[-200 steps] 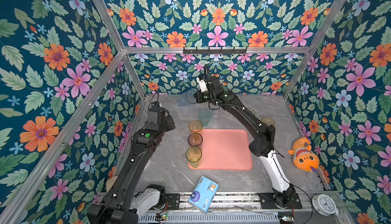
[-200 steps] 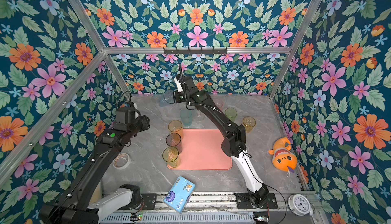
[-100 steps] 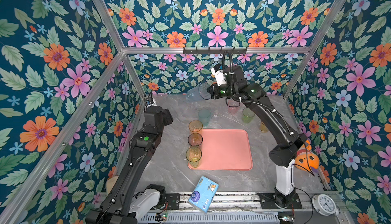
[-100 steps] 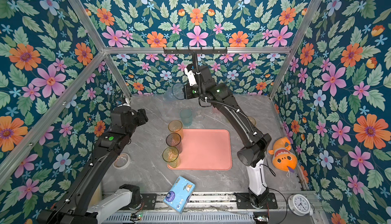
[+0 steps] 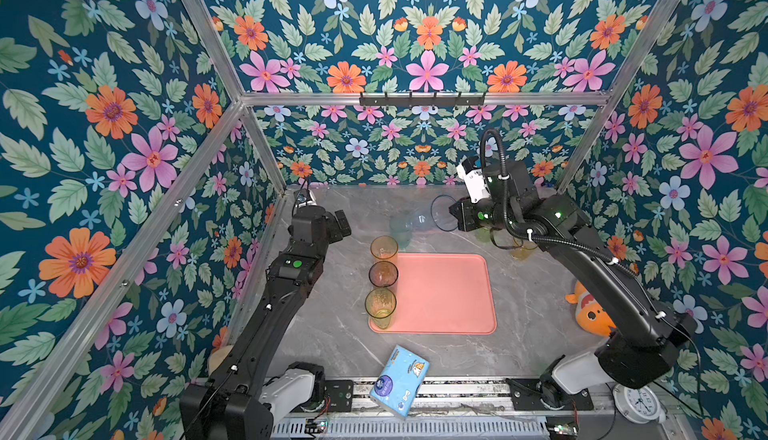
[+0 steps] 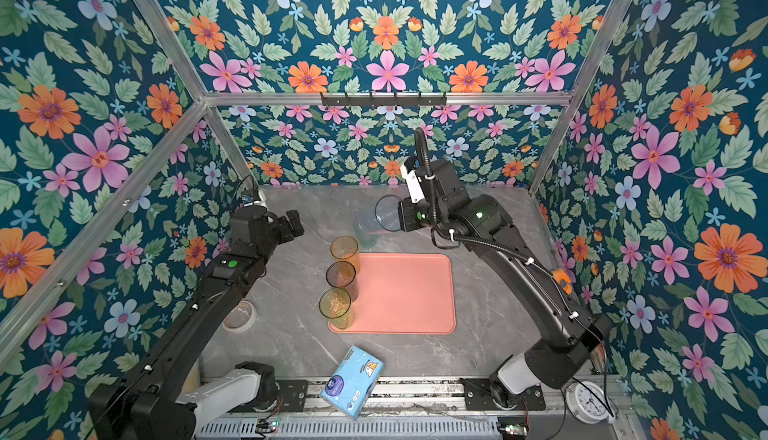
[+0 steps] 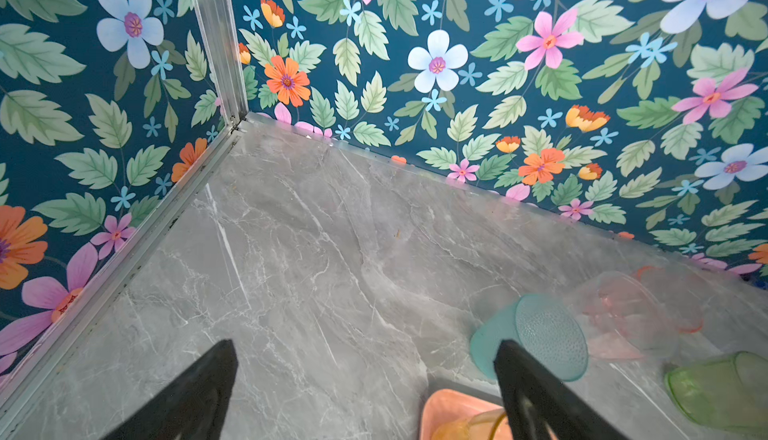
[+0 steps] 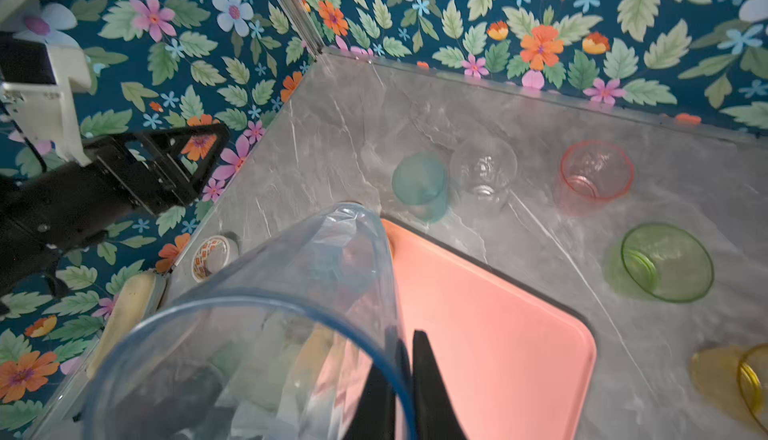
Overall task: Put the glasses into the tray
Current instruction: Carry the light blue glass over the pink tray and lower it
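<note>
Top views: marble tabletop point(image 5: 332, 329), floral walls point(image 5: 415, 42); left tool point(image 5: 344, 224) agape, right tool point(image 5: 453, 214) tight on blue tumbler point(image 5: 439, 216).

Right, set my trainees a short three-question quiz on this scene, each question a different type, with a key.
1. True or false: the right hand grips the tall translucent blue tumbler by its rim.
2. In both top views, how many tumblers stand in a row along the left edge of the flat salmon-pink tray?
3. The left hand is: A open and empty; B shut on a tumbler; C out of view.
Key: 1 true; 2 three; 3 A.
</note>
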{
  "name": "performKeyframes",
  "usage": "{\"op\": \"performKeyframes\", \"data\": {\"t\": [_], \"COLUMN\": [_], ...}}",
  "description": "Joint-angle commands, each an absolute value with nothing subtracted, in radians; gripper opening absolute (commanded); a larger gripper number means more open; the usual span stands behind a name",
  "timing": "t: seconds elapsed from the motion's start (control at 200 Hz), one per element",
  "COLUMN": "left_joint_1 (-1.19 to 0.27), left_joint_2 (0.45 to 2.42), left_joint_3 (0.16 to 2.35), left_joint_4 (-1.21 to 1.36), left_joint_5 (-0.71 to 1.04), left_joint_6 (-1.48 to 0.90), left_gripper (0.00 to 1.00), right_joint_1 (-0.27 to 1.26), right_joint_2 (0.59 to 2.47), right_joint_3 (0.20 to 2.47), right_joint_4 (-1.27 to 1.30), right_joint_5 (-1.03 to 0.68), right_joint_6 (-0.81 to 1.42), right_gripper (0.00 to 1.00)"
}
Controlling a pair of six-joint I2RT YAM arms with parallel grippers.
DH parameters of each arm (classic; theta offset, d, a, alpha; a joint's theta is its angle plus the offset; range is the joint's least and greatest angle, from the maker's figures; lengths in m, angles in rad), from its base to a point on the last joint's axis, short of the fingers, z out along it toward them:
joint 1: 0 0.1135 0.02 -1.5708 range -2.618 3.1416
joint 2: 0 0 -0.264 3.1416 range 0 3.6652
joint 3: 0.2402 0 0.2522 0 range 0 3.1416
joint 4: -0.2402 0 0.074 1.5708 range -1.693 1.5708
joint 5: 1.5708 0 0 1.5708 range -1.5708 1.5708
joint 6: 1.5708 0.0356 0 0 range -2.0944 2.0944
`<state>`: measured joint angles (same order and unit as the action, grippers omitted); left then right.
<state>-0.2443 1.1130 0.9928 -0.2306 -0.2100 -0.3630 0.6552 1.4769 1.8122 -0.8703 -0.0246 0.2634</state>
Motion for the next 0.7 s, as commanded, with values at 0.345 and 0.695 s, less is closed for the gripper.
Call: {"op": "performKeyframes", "data": {"t": [0.345,0.695], "left_joint_1": [-0.241,-0.239], "left_joint_2": [1.135,1.106], "left_joint_3": [0.947,0.949], "left_joint_4": [-0.143,-0.184], "left_joint_5": [-0.223,-0.242], "left_joint_6": [-0.32,-0.303], "left_gripper": [0.99,0.99], "right_joint_1": [0.655,0.695], "right_joint_2": [1.326,1.415], "right_joint_3": [1.414,1.335], "right_joint_4": [-0.821,-0.783], "right_joint_5": [0.049,0.019], "right_joint_6": [0.31,0.373], "right_gripper": [0.0,0.0]}}
